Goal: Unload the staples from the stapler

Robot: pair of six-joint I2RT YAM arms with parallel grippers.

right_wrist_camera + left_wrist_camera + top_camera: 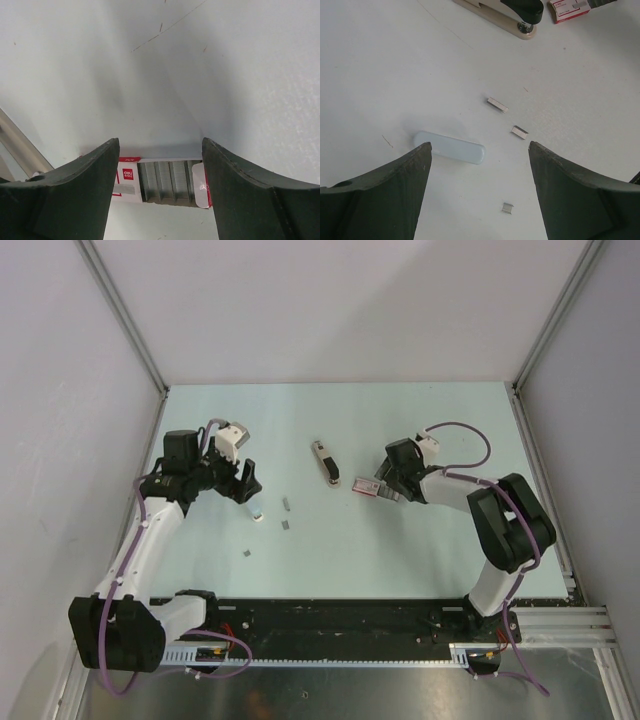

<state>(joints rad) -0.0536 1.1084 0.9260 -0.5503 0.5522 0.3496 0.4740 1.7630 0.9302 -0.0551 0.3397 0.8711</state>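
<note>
Staples are scattered mid-frame, between and just ahead of the left gripper, spread wide, empty. Right gripper is spread over box, nothing gripped.

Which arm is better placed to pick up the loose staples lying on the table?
Left. Its open gripper hovers next to the three loose staples, all in its wrist view. The right gripper is busy at the staple box, on the far side of the stapler.

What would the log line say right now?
left fingers open | right fingers open at staple box | staples loose on table | stapler not held
</note>
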